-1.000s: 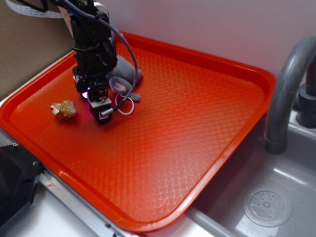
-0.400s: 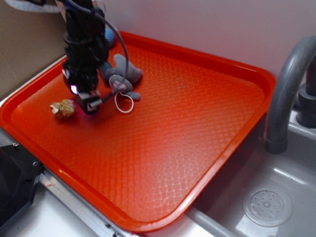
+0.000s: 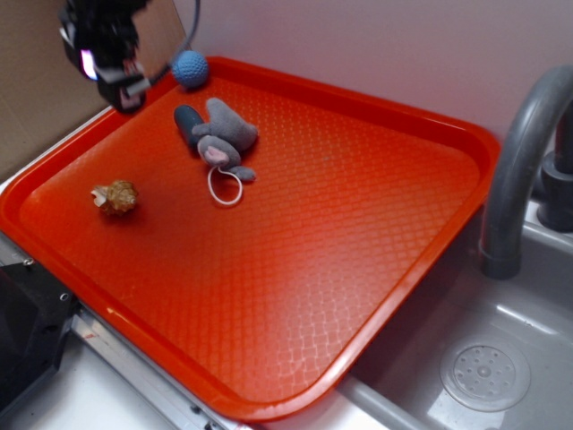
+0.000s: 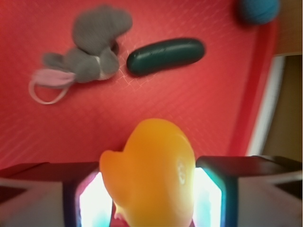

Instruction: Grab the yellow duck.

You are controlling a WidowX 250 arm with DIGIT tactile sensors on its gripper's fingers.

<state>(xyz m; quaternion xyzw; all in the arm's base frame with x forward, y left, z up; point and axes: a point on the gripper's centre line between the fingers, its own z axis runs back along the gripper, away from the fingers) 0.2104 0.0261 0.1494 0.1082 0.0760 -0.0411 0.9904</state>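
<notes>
Gripper: the black gripper (image 4: 149, 189) is clenched on the glossy bright-yellow rubber duck (image 4: 150, 175), its two dark fingers (image 4: 241, 182) pressed against the duck's sides, raised above the far left corner of the tray.
Duck: lifted clear of the tray, filling the lower middle of the wrist view.
Exterior view: the gripper (image 3: 121, 85) shows only as a dark, blurred shape at the top left edge; the duck cannot be made out there. It alone shows the tan bumpy shell-like lump (image 3: 115, 198) near the tray's left rim.
Wrist view: the dark green cucumber-shaped toy (image 4: 165, 56) lies just beside the grey plush mouse with a pink looped tail (image 4: 90, 52); the blue ball (image 4: 258, 10) sits at the corner.
Surface: an orange-red textured plastic tray (image 3: 358, 224).
Room: a grey sink basin (image 3: 501, 358) with a curved grey tap (image 3: 519, 152) to the right, a pale wall behind.
</notes>
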